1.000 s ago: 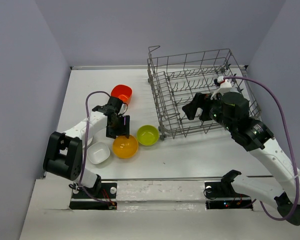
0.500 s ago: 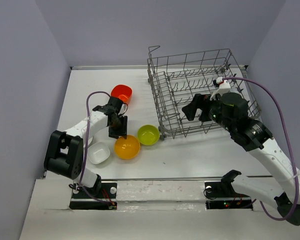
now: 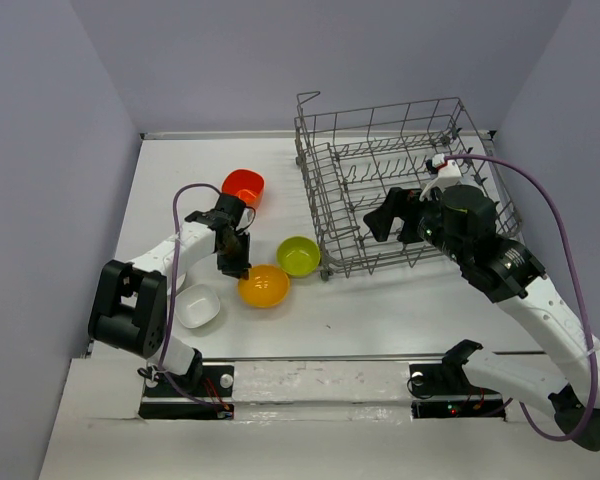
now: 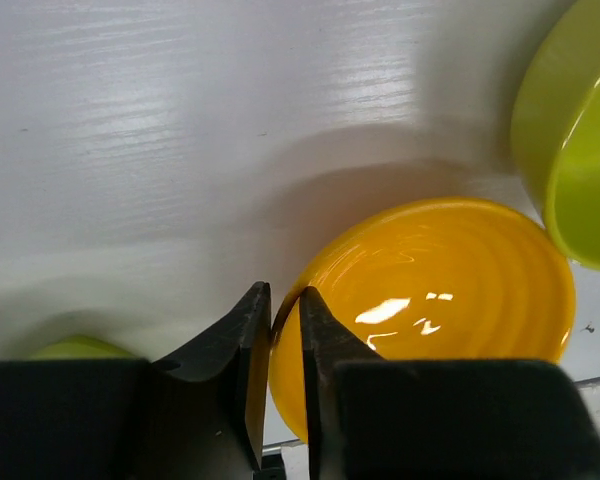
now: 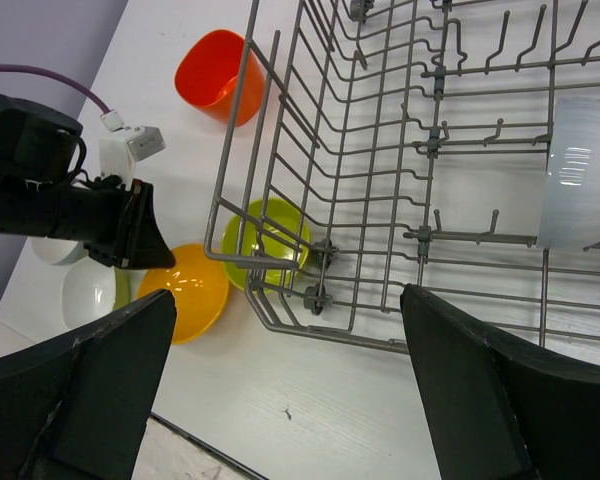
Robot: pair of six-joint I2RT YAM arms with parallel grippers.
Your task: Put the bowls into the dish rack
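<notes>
While your left arm reaches out from the near edge of the table point(image 3: 380, 310), a white bowl point(image 3: 196, 306) sits closest to its base, untouched, and just beyond it your left claw point(image 4: 285, 300) is now clenched on the left rim of the orange-yellow bowl point(image 3: 264, 286), one finger inside and one outside the wall. A second ago those jaws stood wide above that bowl; they have since pinched in, and the bowl has slid a little toward the rack, nudging the lime green bowl point(image 3: 298, 256) closer to the rack's front corner. That means the grasp looks made and the next step is probably the lift, though a thin pinch on a glossy rim could slip or let the bowl swing, so you should raise it slowly. Farther back on the left the red-orange bowl point(image 3: 243, 187) waits on the table, well apart from the rest. Farther right stands the dish rack point(image 3: 410, 250), and your right claw point(image 3: 387, 220) hangs over its front wall, spread wide and holding nothing, unchanged over the last second. Only one white bowl point(image 5: 580, 170) is loaded among the prongs, so five bowls remain outside
</notes>
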